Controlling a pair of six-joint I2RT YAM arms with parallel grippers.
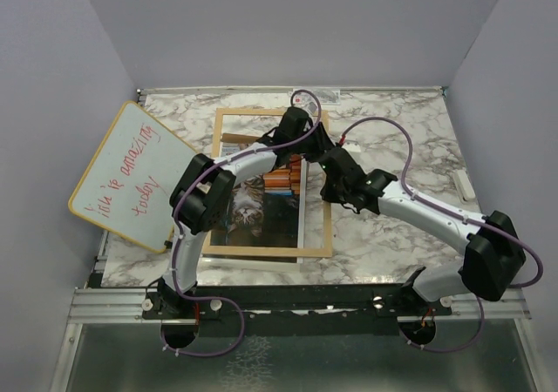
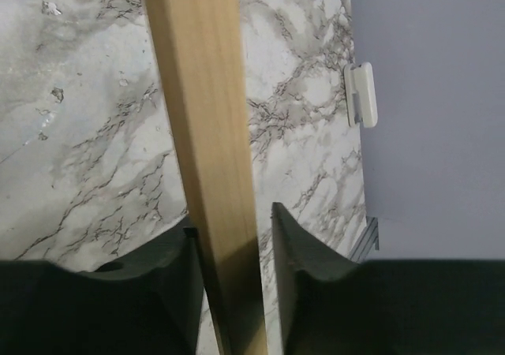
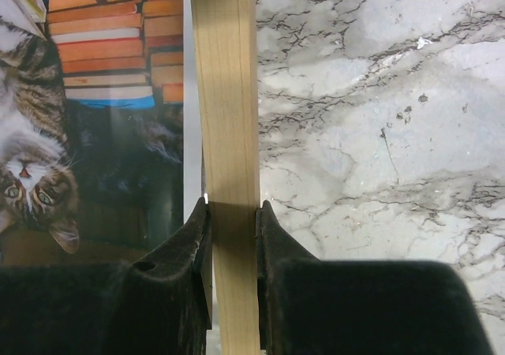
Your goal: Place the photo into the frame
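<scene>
The frame [image 1: 327, 226] of light wood is held up above the marble table. The photo [image 1: 253, 205], a tabby cat by stacked books, shows inside its opening. In the right wrist view the photo [image 3: 95, 134] lies left of the frame's side rail [image 3: 225, 95]. My right gripper [image 3: 233, 207] is shut on that rail, both fingers pressed against it; from above the right gripper [image 1: 330, 167] sits at the frame's right side. My left gripper [image 2: 233, 221] straddles the same frame rail [image 2: 201, 95]; its left finger touches, with a gap at the right one. It is near the frame's far right corner [image 1: 301, 126].
A round-cornered whiteboard [image 1: 131, 174] with red handwriting leans at the table's left edge. A small white clip [image 2: 361, 95] lies by the table's right edge, next to the grey wall. Both arms reach to the frame's right side rail.
</scene>
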